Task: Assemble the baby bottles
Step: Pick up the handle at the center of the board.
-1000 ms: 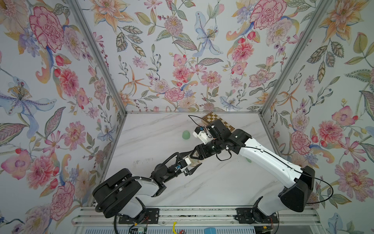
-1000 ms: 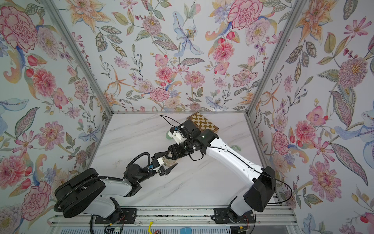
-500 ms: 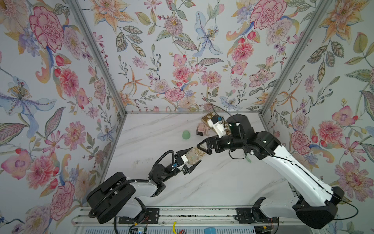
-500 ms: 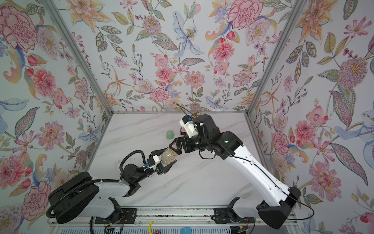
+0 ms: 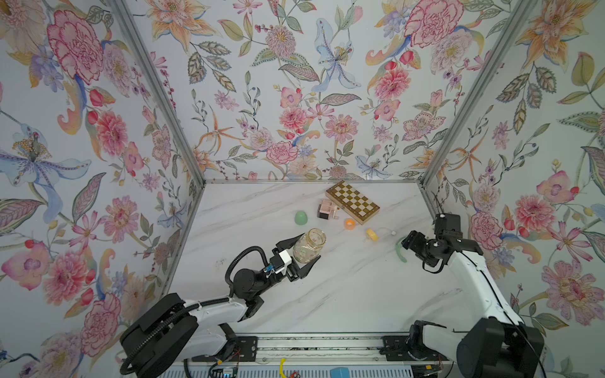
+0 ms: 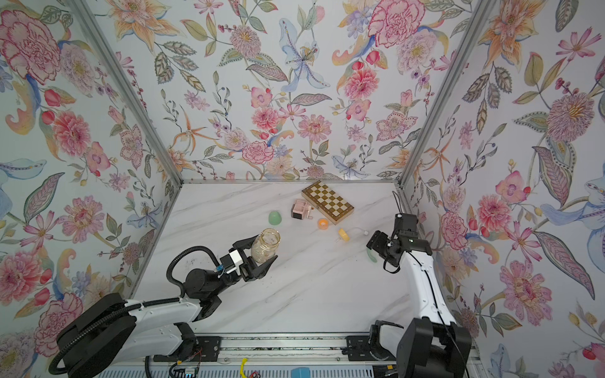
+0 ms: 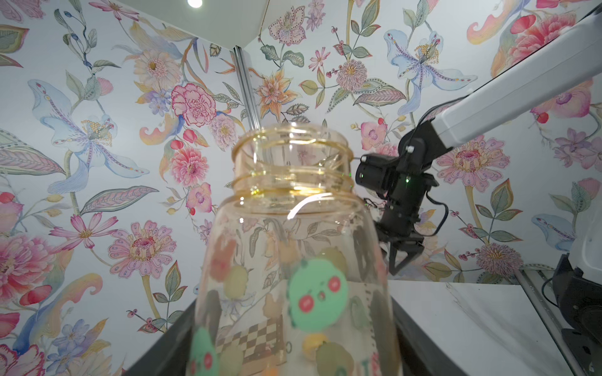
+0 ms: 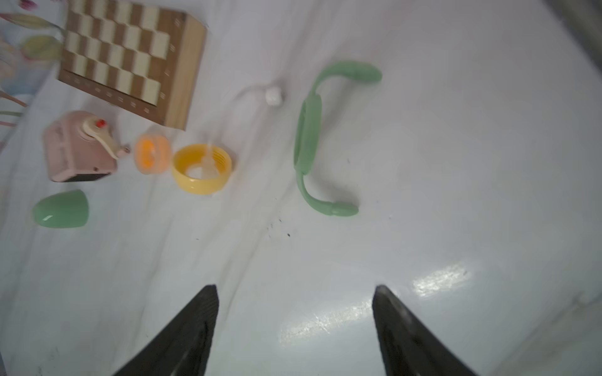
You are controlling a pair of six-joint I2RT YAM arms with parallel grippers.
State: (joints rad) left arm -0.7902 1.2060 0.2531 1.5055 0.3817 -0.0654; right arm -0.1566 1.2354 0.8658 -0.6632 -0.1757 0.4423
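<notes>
The left gripper (image 5: 302, 251) clamps the baby bottle (image 5: 310, 243) upright, leaving its mouth free. The right gripper (image 8: 294, 288), wide open and empty, seems poised for the two-handled collar (image 8: 308, 140) ahead.

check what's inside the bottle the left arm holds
Nothing shows inside the bottle: its mouth is open, and through the clear wall only its prints can be seen. The bottom, gripped by the left end effector, is partly covered.

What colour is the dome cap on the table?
Mint green. The dome cap shows best in the right wrist view.
</notes>
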